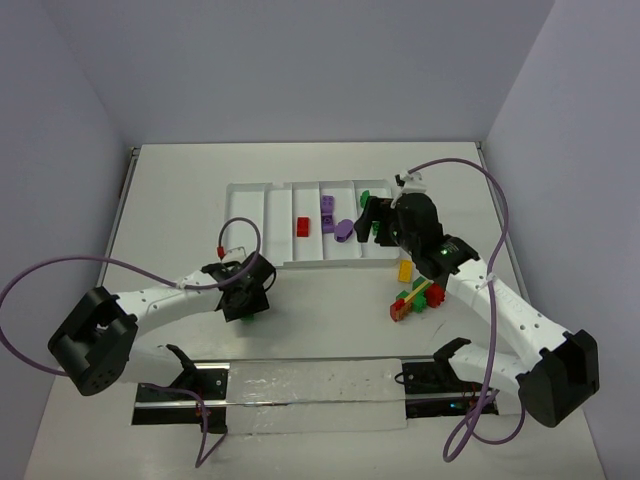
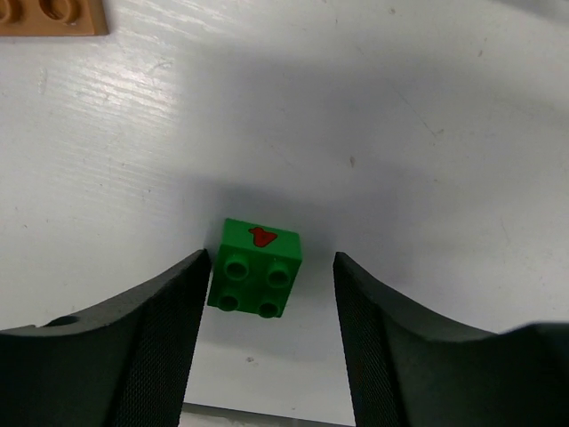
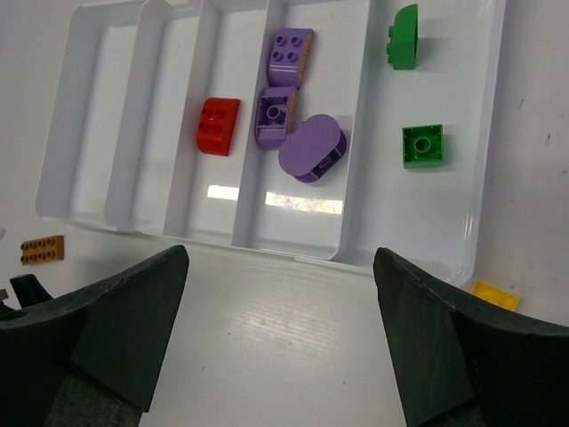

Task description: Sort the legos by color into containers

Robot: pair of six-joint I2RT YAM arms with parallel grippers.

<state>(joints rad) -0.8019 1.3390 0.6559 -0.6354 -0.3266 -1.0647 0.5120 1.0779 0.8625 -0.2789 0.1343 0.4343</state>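
The white tray (image 1: 258,212) lies at the table's middle, also in the right wrist view (image 3: 98,116). It holds a red brick (image 3: 218,125), three purple bricks (image 3: 313,148) and two green bricks (image 3: 422,145), each colour in its own compartment. My left gripper (image 1: 245,297) is open and low over the table, its fingers on either side of a green brick (image 2: 256,269), which sits nearer the left finger (image 2: 169,329). My right gripper (image 1: 368,220) is open and empty above the tray's near edge (image 3: 280,258). A stuck-together clump of red, green and yellow bricks (image 1: 417,298) lies right of the tray.
A yellow brick (image 1: 404,270) lies by the tray's near right corner (image 3: 492,293). An orange-brown plate (image 3: 42,250) lies near the tray's near left corner (image 2: 53,16). Purple cables loop off both arms. A metal strip (image 1: 300,380) runs along the near edge.
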